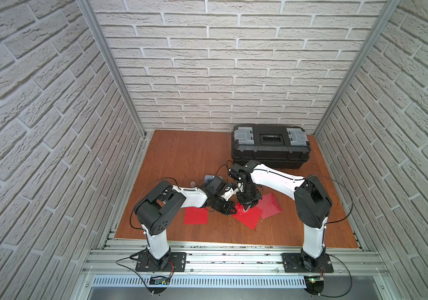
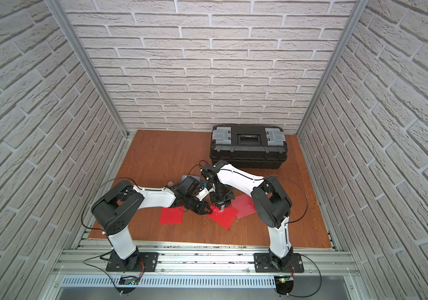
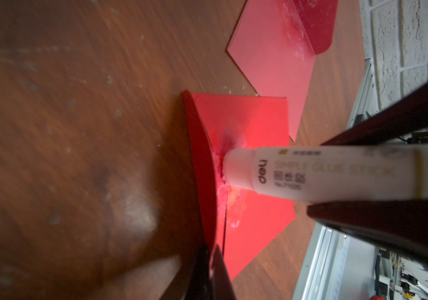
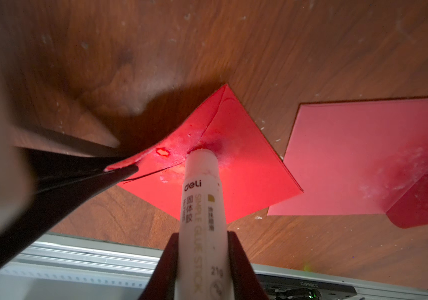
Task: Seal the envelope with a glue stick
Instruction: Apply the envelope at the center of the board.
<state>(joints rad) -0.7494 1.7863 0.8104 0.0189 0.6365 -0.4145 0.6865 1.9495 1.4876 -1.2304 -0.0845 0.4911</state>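
Clamps the glue stick point(image 4: 202, 197) in the right gripper point(image 4: 202, 241), tip pressed onto the envelope point(image 4: 246, 176) mid-bench point(image 1: 171, 155), nearer the front edge. Pinches the flap point(image 4: 187, 124) in the left gripper point(image 4: 129, 168) and lifts it clear, exposing the fold for glue.

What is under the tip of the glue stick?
The red envelope, just inside its lifted flap, with white glue smears around. The glue stick presses its tip right onto the paper, so the exact spot beneath it is hidden.
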